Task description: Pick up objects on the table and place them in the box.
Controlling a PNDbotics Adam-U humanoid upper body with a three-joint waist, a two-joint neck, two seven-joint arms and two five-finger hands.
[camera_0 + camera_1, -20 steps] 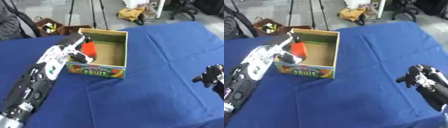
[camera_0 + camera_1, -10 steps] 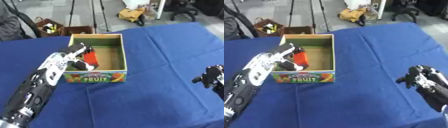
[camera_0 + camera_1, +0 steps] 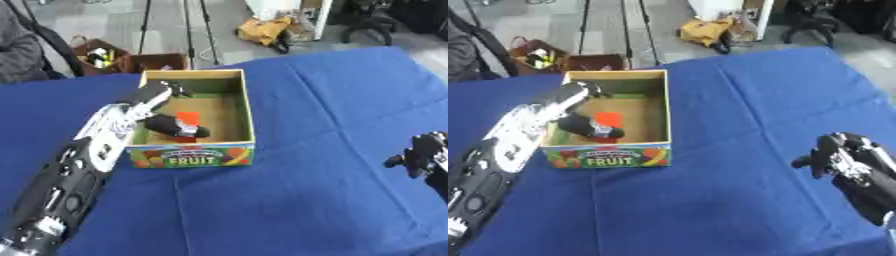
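Table (image 3: pixel 332 100): big and flat, with a blue cloth all over it. The cloth has fold lines.
Left arm (image 3: pixel 79 170): long, black and silver. It comes in from the near left corner and reaches over the box's left wall.
Box (image 3: pixel 248 120): cardboard, open on top, on the left half of the table. Its near side has fruit pictures and the word FRUIT. The inside is brown with a green far wall.
Right hand (image 3: pixel 842 157): black, at the right edge, well apart from the box. Its fingers look curled and it holds nothing.
Left hand (image 3: pixel 175 127): inside the box, low by the floor. Its dark fingers lie on the red thing. They do not grip it but only touch it.
Red thing (image 3: pixel 187 118): small and red-orange, inside the box, near the middle of the floor. It touches the left hand. Its shape is hard to make out.
Past the table: grey floor, a brown bin (image 3: pixel 109 56) with things in it at the far left, and a yellow bag (image 3: pixel 262 30) farther back.
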